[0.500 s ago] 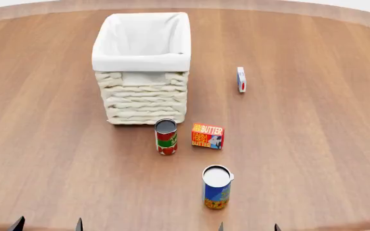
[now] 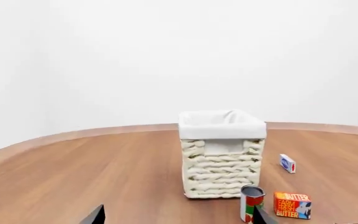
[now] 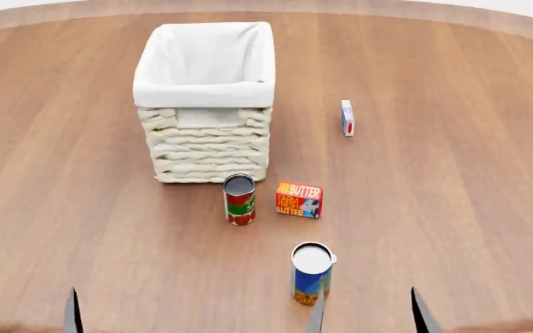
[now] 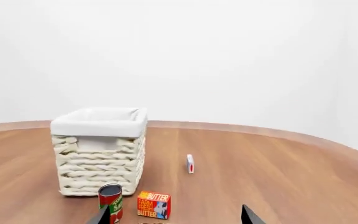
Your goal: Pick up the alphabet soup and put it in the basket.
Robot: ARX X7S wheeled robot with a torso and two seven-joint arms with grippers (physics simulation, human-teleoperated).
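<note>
Wood table [image 3: 470,173]: we see alphabet soup [image 3: 311,273] upright near the near edge, basket [image 3: 206,104] toward the far edge. Left gripper [image 3: 21,312], right gripper [image 3: 368,316]: both jaws spread, holding nothing.

Soup can [image 3: 311,273] stands alone near front edge of table [image 3: 470,208], bare wood all round. Red-green can [image 3: 239,199] & butter box [image 3: 299,199] sit btwn it and basket [image 3: 207,132]; basket top open. Small box [image 3: 347,117] well off to right.
</note>
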